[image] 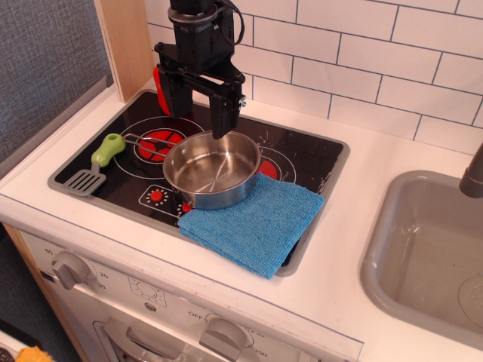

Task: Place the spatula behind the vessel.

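The spatula point(96, 164) lies on the left part of the black stovetop, lime-green handle pointing up-right, grey slotted blade toward the front left. The vessel point(212, 168) is a shiny steel pan in the middle of the stove, its wire handle reaching left over the red burner. My gripper point(195, 102) hangs above the stove's back, behind the pan and to the right of the spatula. Its two black fingers point(225, 113) stand apart and hold nothing.
A blue cloth point(254, 222) lies in front of and right of the pan, partly under it. A red toy point(158, 79) is mostly hidden behind the gripper. A grey sink point(423, 256) is at the right. A wooden post point(124, 41) and the tiled wall stand behind.
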